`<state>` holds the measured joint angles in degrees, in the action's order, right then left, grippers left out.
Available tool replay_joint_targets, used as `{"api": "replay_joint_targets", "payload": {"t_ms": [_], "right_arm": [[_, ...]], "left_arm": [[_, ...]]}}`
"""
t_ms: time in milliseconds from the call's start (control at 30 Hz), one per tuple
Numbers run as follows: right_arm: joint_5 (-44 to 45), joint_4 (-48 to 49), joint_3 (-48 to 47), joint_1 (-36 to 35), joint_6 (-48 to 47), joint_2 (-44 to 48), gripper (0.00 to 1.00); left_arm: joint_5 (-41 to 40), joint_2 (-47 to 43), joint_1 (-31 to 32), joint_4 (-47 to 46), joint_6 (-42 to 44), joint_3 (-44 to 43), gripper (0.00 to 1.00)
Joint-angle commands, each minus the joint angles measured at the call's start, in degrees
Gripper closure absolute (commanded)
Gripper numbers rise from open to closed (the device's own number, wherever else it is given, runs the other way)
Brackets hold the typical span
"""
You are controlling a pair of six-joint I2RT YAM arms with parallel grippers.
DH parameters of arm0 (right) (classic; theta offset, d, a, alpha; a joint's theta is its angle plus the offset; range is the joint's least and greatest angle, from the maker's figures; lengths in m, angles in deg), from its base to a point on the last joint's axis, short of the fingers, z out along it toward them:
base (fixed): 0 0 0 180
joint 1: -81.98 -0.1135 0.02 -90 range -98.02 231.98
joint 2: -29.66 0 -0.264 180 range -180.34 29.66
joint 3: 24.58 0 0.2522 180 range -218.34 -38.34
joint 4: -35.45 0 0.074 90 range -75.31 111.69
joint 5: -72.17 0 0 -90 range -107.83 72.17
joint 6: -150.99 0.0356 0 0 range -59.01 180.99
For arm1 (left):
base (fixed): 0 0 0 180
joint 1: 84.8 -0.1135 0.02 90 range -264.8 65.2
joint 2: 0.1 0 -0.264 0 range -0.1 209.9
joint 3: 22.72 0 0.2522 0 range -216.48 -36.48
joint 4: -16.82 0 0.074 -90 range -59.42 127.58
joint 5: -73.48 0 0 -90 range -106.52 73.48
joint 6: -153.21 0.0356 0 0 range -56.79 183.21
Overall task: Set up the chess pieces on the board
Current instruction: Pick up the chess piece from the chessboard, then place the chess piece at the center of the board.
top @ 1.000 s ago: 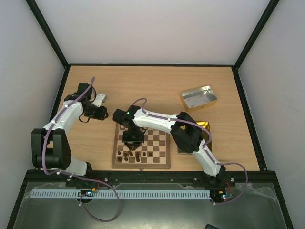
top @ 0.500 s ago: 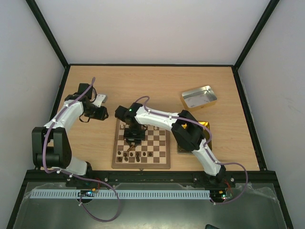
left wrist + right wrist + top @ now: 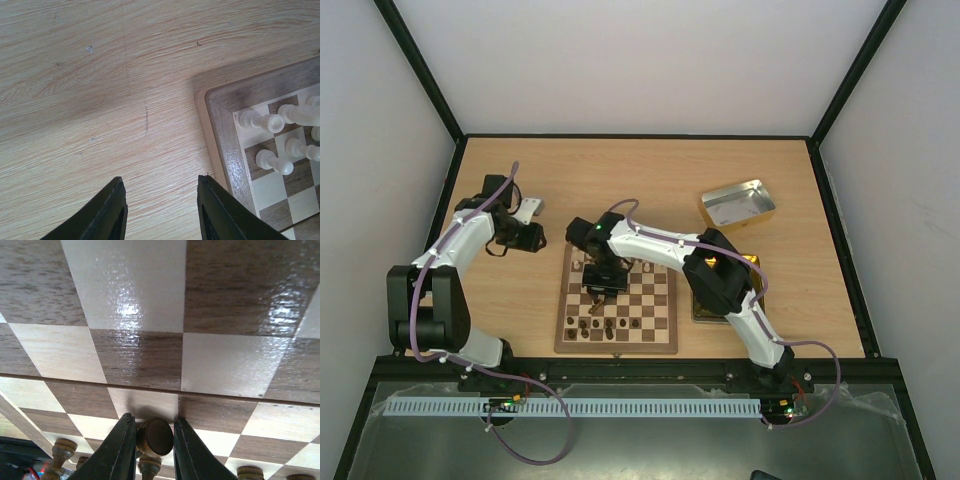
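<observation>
Right wrist: right gripper point(image 3: 153, 427) is pinching a dark chessman point(image 3: 155, 436) above the board point(image 3: 140, 357); left gripper point(image 3: 161, 181) is out of view.

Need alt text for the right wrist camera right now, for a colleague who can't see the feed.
The right gripper is shut on a dark brown chess piece over the board, whose glossy dark and cream squares fill the frame. More dark pieces show along the bottom edge.

Left tool point(image 3: 161, 180) hangs with fingers parted; right tool point(image 3: 153, 420), its arm point(image 3: 655, 243) stretched leftward, is pinched narrow.
</observation>
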<state>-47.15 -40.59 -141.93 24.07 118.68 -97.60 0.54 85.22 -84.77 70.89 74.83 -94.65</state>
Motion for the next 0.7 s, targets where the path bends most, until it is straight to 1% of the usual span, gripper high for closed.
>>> {"api": "replay_joint_targets", "payload": {"t_ms": [0,300,667], "right_arm": [[2.60,0.89,1.02,0.55,-0.04,2.16,0.82],[2.66,1.25,-0.37,1.30,0.23,3.28,0.82],[2.94,-0.73,-5.08,1.47,-0.59,2.62,0.82]], "left_arm": [[0.09,0.59,-0.52,0.77,1.03,-1.65,0.60],[0.15,0.64,-1.10,1.65,1.75,-2.40,0.60],[0.50,0.29,-1.73,2.56,2.31,-3.00,0.60]]}}
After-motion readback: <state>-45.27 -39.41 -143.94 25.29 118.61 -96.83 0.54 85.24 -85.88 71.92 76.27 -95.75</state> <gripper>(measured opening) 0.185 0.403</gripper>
